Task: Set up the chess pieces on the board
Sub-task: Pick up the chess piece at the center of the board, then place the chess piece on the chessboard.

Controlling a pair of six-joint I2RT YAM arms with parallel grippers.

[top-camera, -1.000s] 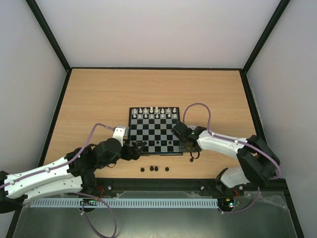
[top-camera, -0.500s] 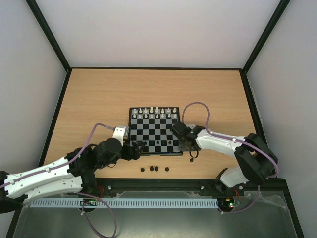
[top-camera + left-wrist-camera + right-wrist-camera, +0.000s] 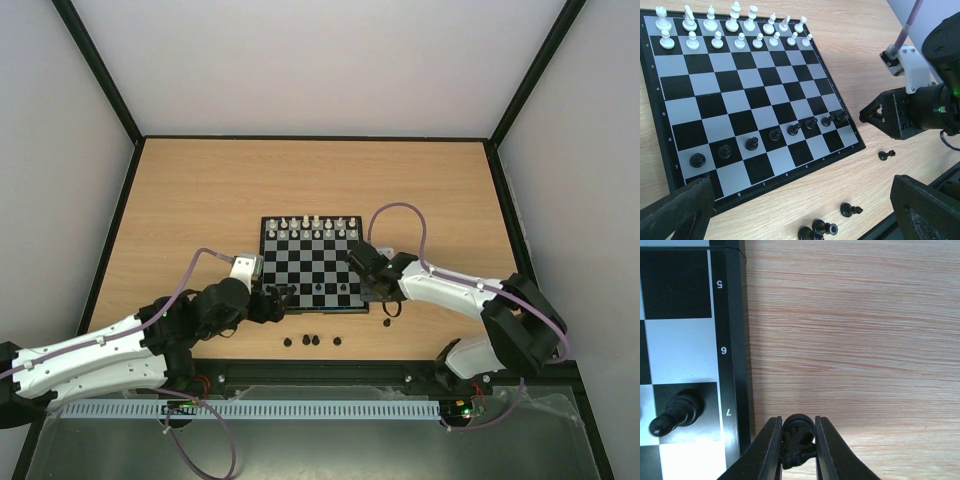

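Note:
The board (image 3: 310, 262) lies at the table's middle. White chess pieces (image 3: 315, 227) fill its two far rows. Black pawns (image 3: 752, 144) stand along row 7 near its front. My right gripper (image 3: 796, 440) is shut on a black piece (image 3: 798, 432), just off the board's right frame (image 3: 732, 340) beside the 7 mark. In the top view it (image 3: 368, 280) hangs at the board's right front corner. My left gripper (image 3: 802, 200) is open and empty over the front edge. Its fingers (image 3: 675, 215) stand wide apart.
Several loose black pieces lie on the wood in front of the board (image 3: 312, 341), and one more lies to the right (image 3: 387, 322). In the left wrist view they show lying on their sides (image 3: 850, 210), (image 3: 883, 155). A black rail (image 3: 320, 370) runs along the table's near edge.
The right gripper has shifted slightly along the board's right edge, still shut on its black piece. The left arm has barely moved.

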